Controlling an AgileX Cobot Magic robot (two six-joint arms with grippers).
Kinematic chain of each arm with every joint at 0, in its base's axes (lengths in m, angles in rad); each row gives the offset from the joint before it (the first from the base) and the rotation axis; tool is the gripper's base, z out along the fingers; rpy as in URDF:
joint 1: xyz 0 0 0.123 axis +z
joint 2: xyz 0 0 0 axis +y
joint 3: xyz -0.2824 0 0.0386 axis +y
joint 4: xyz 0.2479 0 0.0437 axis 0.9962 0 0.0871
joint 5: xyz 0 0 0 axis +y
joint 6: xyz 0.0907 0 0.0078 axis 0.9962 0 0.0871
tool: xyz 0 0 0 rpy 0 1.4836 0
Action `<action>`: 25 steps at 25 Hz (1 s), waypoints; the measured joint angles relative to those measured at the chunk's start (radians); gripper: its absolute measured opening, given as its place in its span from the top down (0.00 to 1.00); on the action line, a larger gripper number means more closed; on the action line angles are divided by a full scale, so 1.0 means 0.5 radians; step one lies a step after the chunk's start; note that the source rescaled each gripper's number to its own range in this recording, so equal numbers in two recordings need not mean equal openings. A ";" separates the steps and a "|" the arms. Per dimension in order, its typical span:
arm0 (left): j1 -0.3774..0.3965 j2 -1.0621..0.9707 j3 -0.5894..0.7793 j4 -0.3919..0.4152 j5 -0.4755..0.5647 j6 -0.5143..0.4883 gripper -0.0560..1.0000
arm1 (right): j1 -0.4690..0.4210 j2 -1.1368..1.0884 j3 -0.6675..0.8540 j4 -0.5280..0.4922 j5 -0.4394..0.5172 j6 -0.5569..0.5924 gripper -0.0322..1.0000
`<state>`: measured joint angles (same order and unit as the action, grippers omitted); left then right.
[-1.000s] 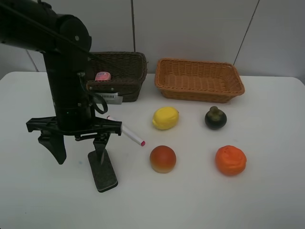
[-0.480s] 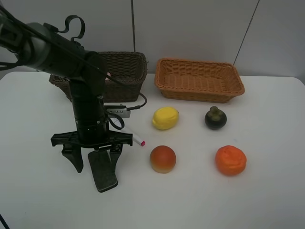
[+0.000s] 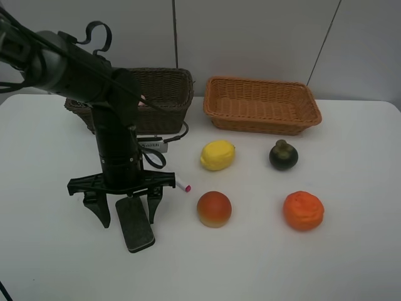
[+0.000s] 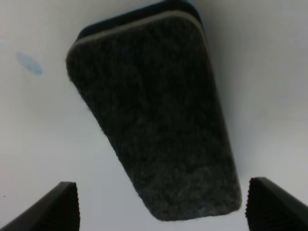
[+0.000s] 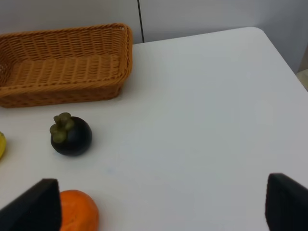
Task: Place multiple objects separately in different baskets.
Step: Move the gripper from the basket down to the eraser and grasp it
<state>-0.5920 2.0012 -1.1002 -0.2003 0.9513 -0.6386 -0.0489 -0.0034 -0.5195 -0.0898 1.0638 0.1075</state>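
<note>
Left tool point(image 3: 126, 222) straddles black eraser block point(image 3: 136, 229); arm label point(image 3: 153, 145) illegible.

The left arm point(image 3: 75, 69) reaches in from ten o'clock of the high view, bends at the elbow and drops its black wrist point(image 3: 116, 157) straight down. The left gripper point(image 3: 125, 216) sits toward eight o'clock of that view. Its fingers point downward and its jaws are spread wide, one tip at eight o'clock of the wrist view and the other at four. The right gripper point(image 5: 161, 207) shows only in its own wrist view, with its jaws just as wide apart.
</note>
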 joint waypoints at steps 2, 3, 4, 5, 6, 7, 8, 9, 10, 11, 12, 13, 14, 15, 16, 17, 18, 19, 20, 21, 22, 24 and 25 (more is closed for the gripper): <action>0.024 0.006 0.000 0.000 -0.002 -0.054 0.10 | 0.000 0.000 0.000 0.000 0.000 0.000 0.00; 0.034 0.011 0.000 -0.002 -0.002 -0.076 0.10 | 0.000 0.000 0.000 0.000 0.000 0.000 0.00; 0.044 0.015 0.000 -0.004 -0.002 -0.096 0.10 | 0.000 0.000 0.000 0.000 0.000 0.000 0.00; 0.050 0.027 0.000 -0.006 -0.002 -0.115 0.10 | 0.000 0.000 0.000 0.000 0.000 0.000 0.00; 0.056 0.043 0.000 -0.006 -0.006 -0.134 0.10 | 0.000 0.000 0.000 0.000 0.000 0.000 0.00; 0.060 0.057 0.000 -0.009 -0.008 -0.153 0.10 | 0.000 0.000 0.000 0.000 0.000 0.000 0.00; 0.060 0.077 -0.004 -0.018 -0.013 -0.161 0.10 | 0.000 0.000 0.000 0.000 0.000 0.000 0.00; 0.060 0.096 -0.014 -0.035 -0.020 -0.163 0.10 | 0.000 0.000 0.000 0.000 0.000 0.000 0.00; 0.060 0.112 -0.023 -0.061 -0.033 -0.163 0.10 | 0.000 0.000 0.000 0.000 0.000 0.000 0.00; 0.060 0.122 -0.025 -0.085 -0.050 -0.157 0.10 | 0.000 0.000 0.000 0.000 0.000 0.000 0.00; 0.060 0.131 -0.027 -0.100 -0.051 -0.155 0.10 | 0.000 0.000 0.000 0.000 0.000 0.000 0.00; 0.060 0.139 -0.027 -0.107 -0.059 -0.155 0.10 | 0.000 0.000 0.000 0.000 0.000 0.000 0.00; 0.060 0.140 -0.027 -0.110 -0.065 -0.153 0.10 | 0.000 0.000 0.000 0.000 0.000 0.000 0.00; 0.060 0.142 -0.027 -0.113 -0.072 -0.153 0.10 | 0.000 0.000 0.000 0.000 0.000 0.000 0.00; 0.060 0.142 -0.027 -0.112 -0.079 -0.153 0.10 | 0.000 0.000 0.000 0.000 0.000 0.000 0.00; 0.060 0.142 -0.027 -0.112 -0.090 -0.153 0.10 | 0.000 0.000 0.000 0.000 0.000 0.000 0.00; 0.060 0.142 -0.027 -0.112 -0.100 -0.153 0.10 | 0.000 0.000 0.000 0.000 0.000 0.000 0.00; 0.060 0.142 -0.027 -0.112 -0.108 -0.153 0.10 | 0.000 0.000 0.000 0.000 0.000 0.000 0.00; 0.060 0.142 -0.027 -0.112 -0.115 -0.153 0.10 | 0.000 0.000 0.000 0.000 0.000 0.000 0.00; 0.060 0.142 -0.027 -0.112 -0.128 -0.153 0.10 | 0.000 0.000 0.000 0.000 0.000 0.000 0.00; 0.060 0.144 -0.027 -0.112 -0.136 -0.153 0.10 | 0.000 0.000 0.000 0.000 0.000 0.000 0.00; 0.060 0.164 -0.029 -0.112 -0.128 -0.155 0.10 | 0.000 0.000 0.000 0.000 0.000 0.000 0.00; 0.060 0.180 -0.031 -0.114 -0.108 -0.155 0.10 | 0.000 0.000 0.000 0.000 0.000 0.000 0.00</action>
<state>-0.5620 2.0914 -1.1156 -0.2575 0.8976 -0.7158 -0.0489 -0.0034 -0.5195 -0.0898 1.0638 0.1075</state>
